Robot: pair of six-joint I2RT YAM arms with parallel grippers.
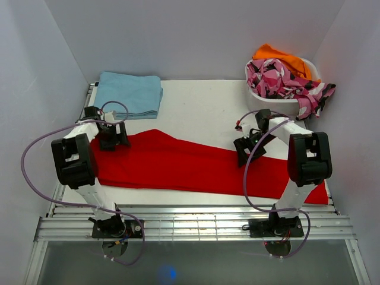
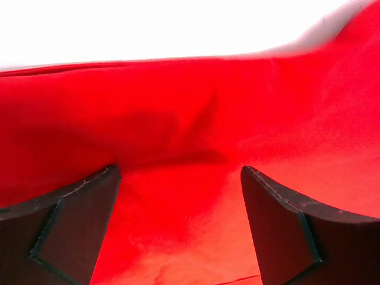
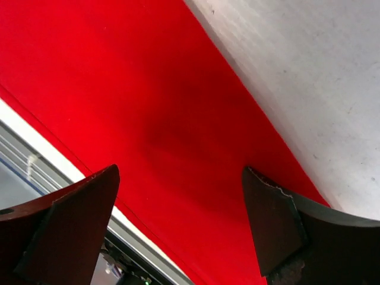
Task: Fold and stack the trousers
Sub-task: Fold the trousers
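Now, Watch That Red Cloth Near the Edge

The white desk point(image 1: 202, 107) holds the bright red trousers point(image 1: 178, 166). They lie long and flat across it, from the left side to the right side. Their right end sits close to the near edge, right by the metal rails.

That edge looks like the biggest worry. If one arm pulls the cloth toward the rails, the end could slide off and hang down. Then the fold would come out crooked.

A second worry is the layers. The trousers look doubled over, so a pinch may catch only the top layer. The bottom layer would stay behind and bunch up.

A third worry is the folded light blue garment point(image 1: 129, 94). It lies just beyond the left arm, near the trousers. A wide swing there could bump it or drag it along.

The white basket point(image 1: 267, 102) with the pink, black and white patterned garment point(image 1: 285, 80) sits at the far right, apart from the trousers.

The left pincer point(image 2: 179, 171) is spread wide over the left end of the red cloth. It holds nothing. It is very low, but I cannot tell if it touches.

The right pincer point(image 3: 179, 170) is spread wide too, with nothing in it. It hangs over the red cloth near the far side of the trousers.
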